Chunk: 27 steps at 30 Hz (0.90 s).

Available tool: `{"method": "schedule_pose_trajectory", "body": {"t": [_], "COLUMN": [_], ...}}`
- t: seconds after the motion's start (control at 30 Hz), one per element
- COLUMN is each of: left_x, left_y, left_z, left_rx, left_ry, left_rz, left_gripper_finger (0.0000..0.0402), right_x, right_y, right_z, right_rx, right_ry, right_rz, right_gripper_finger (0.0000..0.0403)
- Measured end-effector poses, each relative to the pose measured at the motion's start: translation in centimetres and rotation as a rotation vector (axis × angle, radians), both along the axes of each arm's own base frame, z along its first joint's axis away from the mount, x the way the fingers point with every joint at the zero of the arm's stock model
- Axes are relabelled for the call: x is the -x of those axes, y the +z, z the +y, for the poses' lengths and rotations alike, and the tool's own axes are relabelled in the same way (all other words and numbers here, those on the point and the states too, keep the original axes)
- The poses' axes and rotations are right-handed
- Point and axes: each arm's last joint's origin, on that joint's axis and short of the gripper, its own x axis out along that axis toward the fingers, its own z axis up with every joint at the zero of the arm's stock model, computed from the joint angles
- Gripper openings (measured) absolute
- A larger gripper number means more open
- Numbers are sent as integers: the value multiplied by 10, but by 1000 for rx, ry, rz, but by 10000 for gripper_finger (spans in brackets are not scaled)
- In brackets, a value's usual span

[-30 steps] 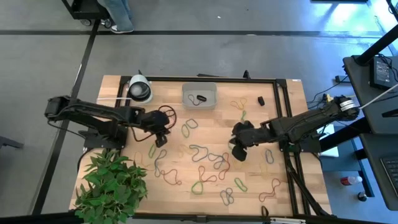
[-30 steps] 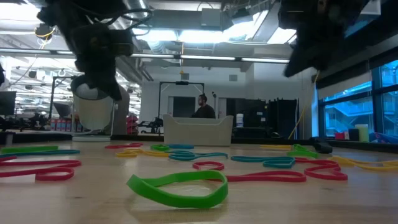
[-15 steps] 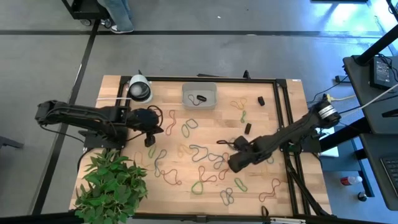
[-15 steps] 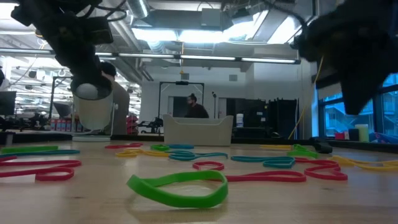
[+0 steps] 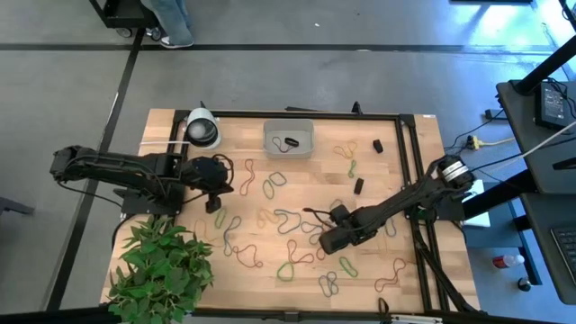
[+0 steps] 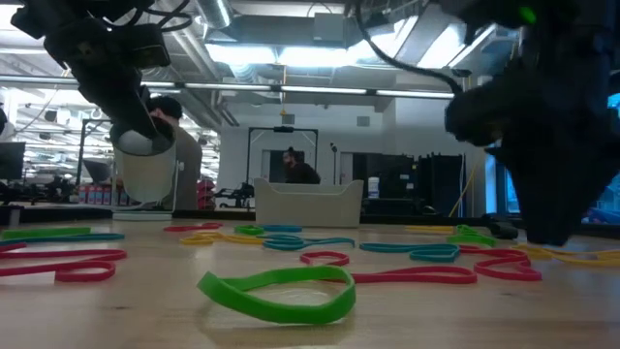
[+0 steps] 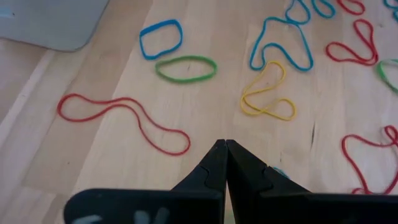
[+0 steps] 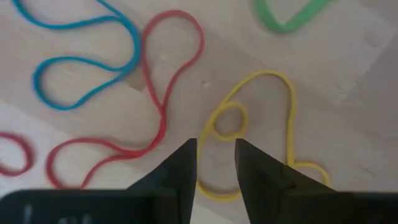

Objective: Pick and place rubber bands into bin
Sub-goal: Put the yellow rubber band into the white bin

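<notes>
The left gripper (image 5: 214, 191) is waiting over the table's left part, having pulled back leftward from the bands, its fingers (image 7: 214, 165) pressed together on nothing; red, green, blue and yellow rubber bands (image 7: 186, 68) are lying ahead of it. The bin (image 5: 289, 138) is sitting at the far middle edge, a dark item inside. The right gripper (image 5: 326, 241) has swung down and toward the centre over the last second and is now hanging low over a yellow band (image 8: 261, 124), fingers (image 8: 183, 165) parted and straddling its edge, a red band (image 8: 163, 106) just beside. That descent is suggesting a pick is imminent; nothing is being carried yet.
</notes>
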Motion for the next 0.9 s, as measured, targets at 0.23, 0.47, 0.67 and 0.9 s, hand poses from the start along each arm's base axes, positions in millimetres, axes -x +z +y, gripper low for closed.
{"method": "schedule_pose_trajectory", "body": {"t": [0.23,0.47,0.67,0.9], "left_x": [1,1,1,1], "left_y": [-1,-1,-1,-1], "left_z": [-1,-2,-2,-2], "left_rx": [34,42,48,47], "left_ry": [-31,-27,-20,-21], "left_rz": [10,11,14,13], "left_gripper_finger": [2,2,2,2], "right_x": [-2,-1,-2,-11], "right_y": [-17,-16,4,65], "right_z": [1,0,6,14], "right_rx": [33,32,49,128], "right_ry": [-4,-61,-55,-41], "right_rz": [58,63,108,171], "right_gripper_finger": [114,20,6,3]}}
